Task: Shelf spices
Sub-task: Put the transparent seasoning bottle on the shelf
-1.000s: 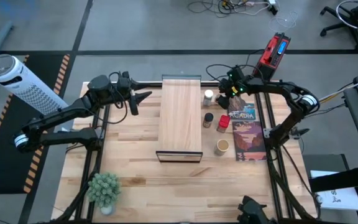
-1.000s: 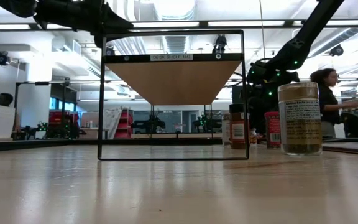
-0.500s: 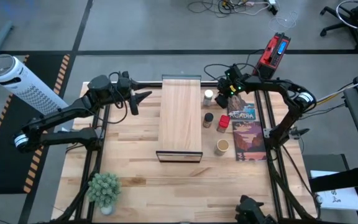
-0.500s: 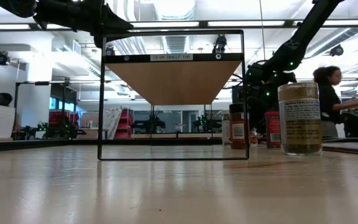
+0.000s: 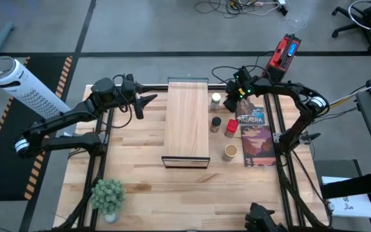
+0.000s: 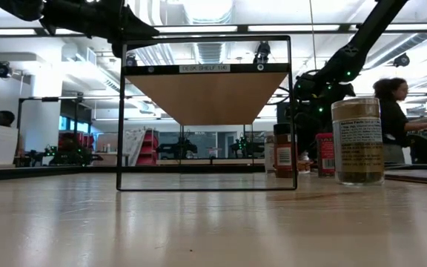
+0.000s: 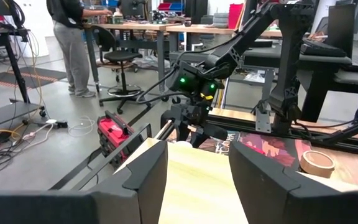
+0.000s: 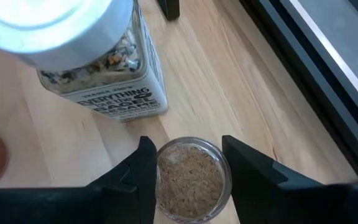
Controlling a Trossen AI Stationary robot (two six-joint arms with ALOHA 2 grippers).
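The shelf point(image 5: 187, 122), a pale-wood board on a black frame, stands in the table's middle. To its right stand the spices: a white-capped jar point(image 5: 216, 99), a dark-lidded jar point(image 5: 216, 122), a red tin point(image 5: 230, 128) and a tan-topped round jar point(image 5: 230, 151). My right gripper point(image 5: 232, 100) hangs just right of the white-capped jar point(image 8: 86, 56). It is shut on a small clear jar of brown spice point(image 8: 190, 180). My left gripper point(image 5: 148, 102) hovers open beside the shelf's far left corner, with nothing between its fingers point(image 7: 142, 180). My right gripper pinches the small clear jar between its two fingers, one on each side of the round wall near the top point(image 8: 161, 168). The fingers point(image 8: 138, 180) come from above and point down. The jar is upright; its base is hidden beneath it.
A flat printed game box point(image 5: 256, 138) lies right of the spices. A small potted plant point(image 5: 108, 195) stands at the near left. Black frame rails run along both table sides. Bare tabletop lies left of the shelf. A person point(image 6: 391, 111) is in the room behind.
My right arm has kept still while its gripper closed on the small clear jar. The spices and the shelf stand where they stood.
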